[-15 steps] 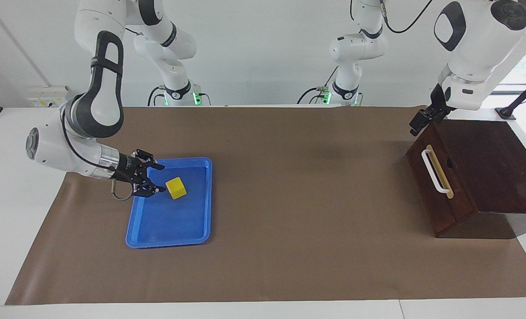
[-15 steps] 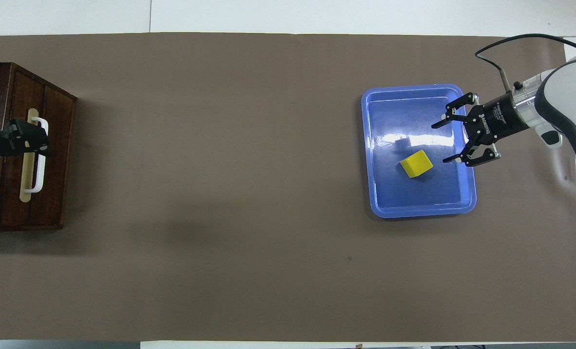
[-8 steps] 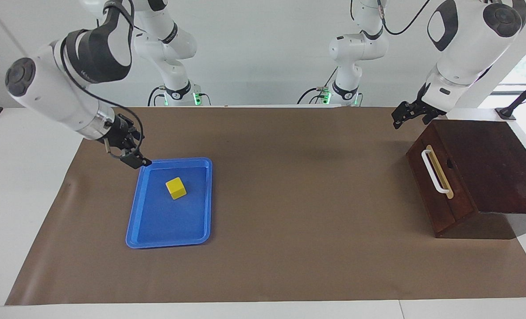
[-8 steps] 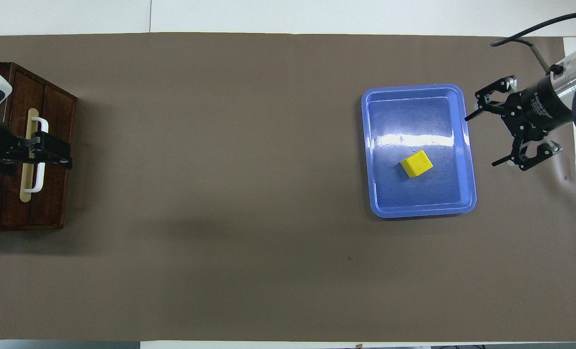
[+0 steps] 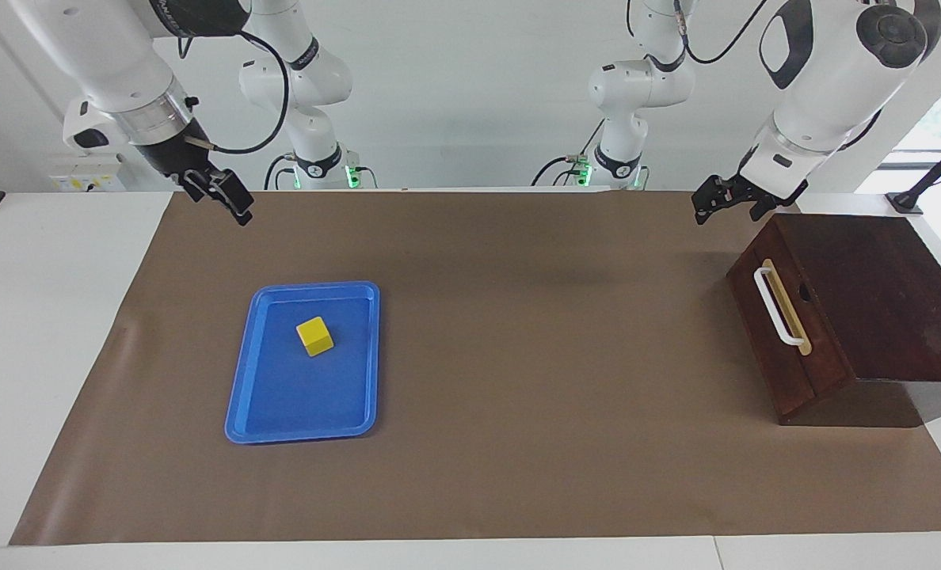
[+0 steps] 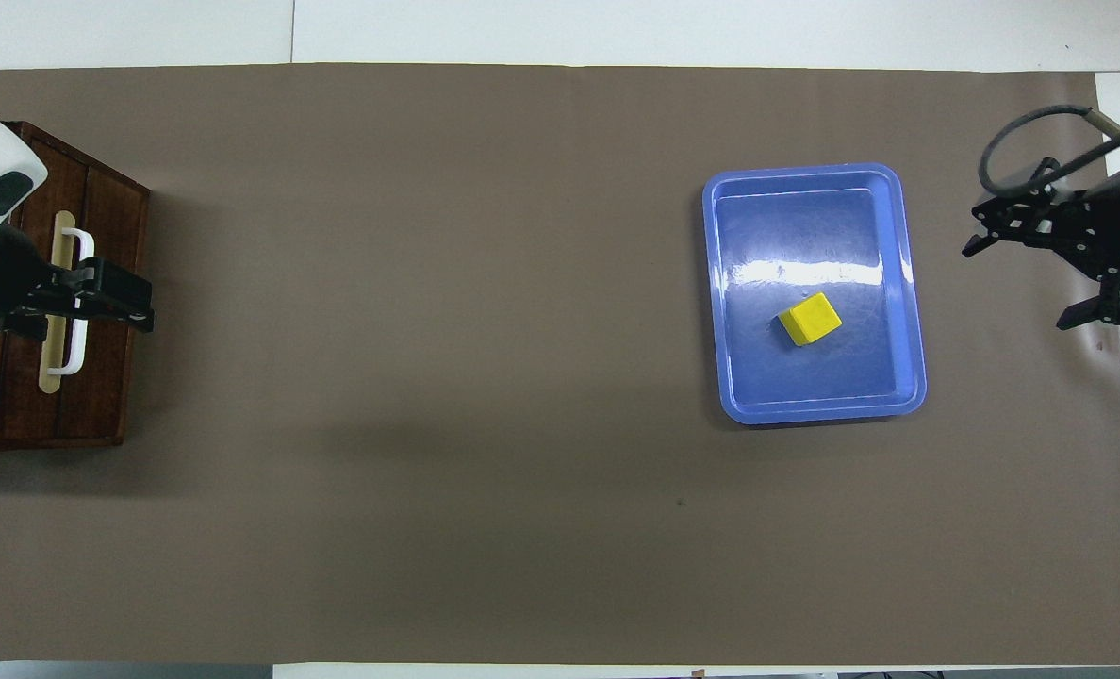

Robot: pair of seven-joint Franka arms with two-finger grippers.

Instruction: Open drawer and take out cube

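The dark wooden drawer (image 5: pixel 783 348) (image 6: pixel 107 396) sits flush in its box, its white handle (image 5: pixel 777 307) (image 6: pixel 76 354) untouched. A small yellow cube (image 5: pixel 314 336) (image 6: pixel 810 319) rests on the blue tray (image 5: pixel 304 431) (image 6: pixel 819 410), with nothing gripping it. My right gripper (image 5: pixel 231 199) (image 6: pixel 1019 288) hangs high, open and empty, off the tray's edge at the right arm's end of the table. My left gripper (image 5: pixel 724 207) (image 6: pixel 122 309) is open and empty in the air by the box's front, clear of the handle.
A brown mat (image 5: pixel 518 356) covers most of the white table (image 5: pixel 43 317). The drawer box (image 5: pixel 882 301) stands at the left arm's end, the tray toward the right arm's end. Bare mat stretches between them.
My right gripper has opened fully, risen from beside the cube and drawn off the tray; the cube stays put. My left gripper has lifted a little away from the box.
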